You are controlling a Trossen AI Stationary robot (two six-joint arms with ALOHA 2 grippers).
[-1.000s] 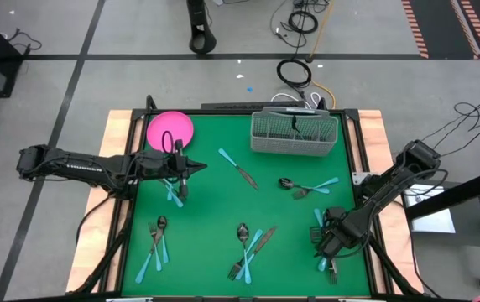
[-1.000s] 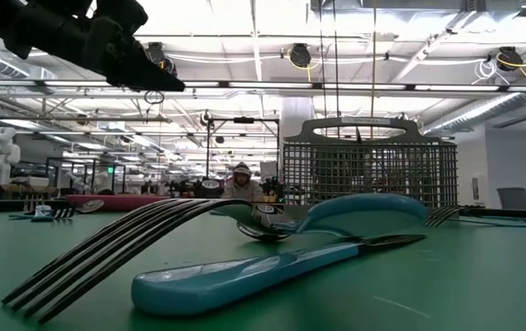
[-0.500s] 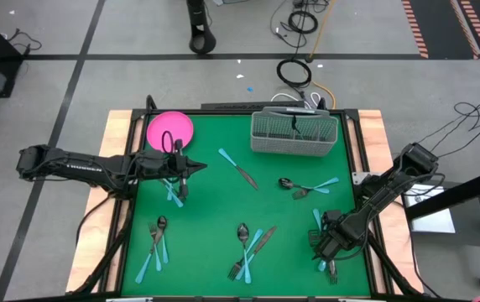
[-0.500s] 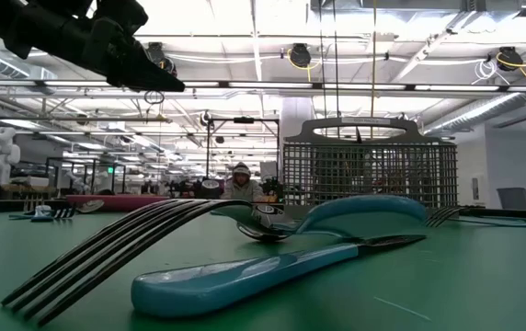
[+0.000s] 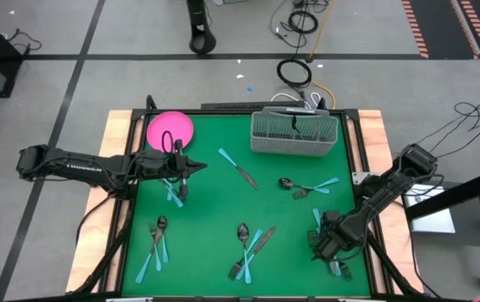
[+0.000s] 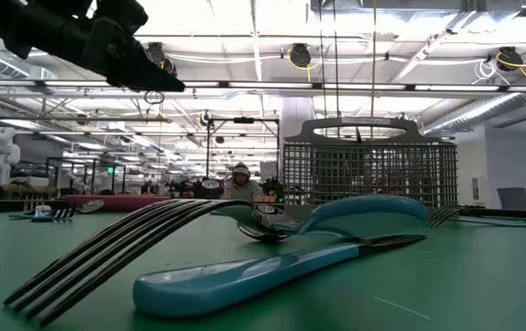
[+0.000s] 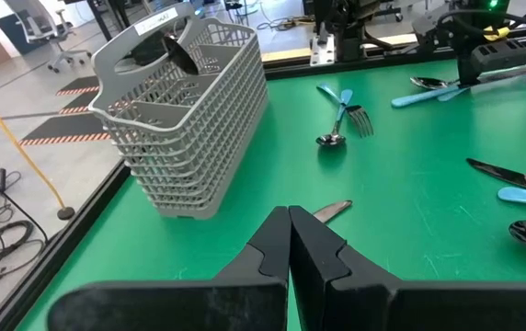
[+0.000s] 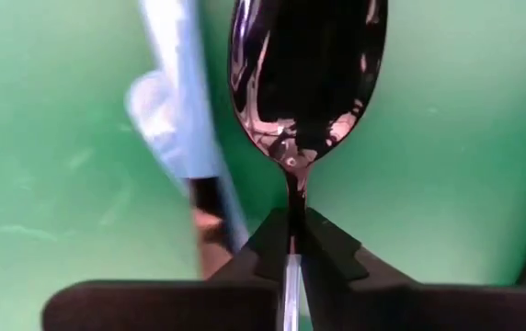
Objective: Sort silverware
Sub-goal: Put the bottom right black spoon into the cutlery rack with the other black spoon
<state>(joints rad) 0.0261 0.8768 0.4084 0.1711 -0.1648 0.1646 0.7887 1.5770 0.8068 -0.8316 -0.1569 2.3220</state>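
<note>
One gray mesh basket [image 5: 294, 132] and one pink plate [image 5: 170, 129] are seen at the far edge of the green bench [image 5: 215, 201], with blue-handled, dark-headed silverware [image 5: 247, 243] scattered in about six small clusters — an exact piece count cannot be made. At the near right corner, the right tool [image 5: 327, 249] is clamped on the thin neck of a spoon [image 8: 304, 74], its glossy dark bowl mirror-bright. The left tool [image 7: 290, 241] is held shut and empty above the bench — beside the plate.

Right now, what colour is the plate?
Pink; the plate shows best in the high view, at the table's far left corner.
</note>
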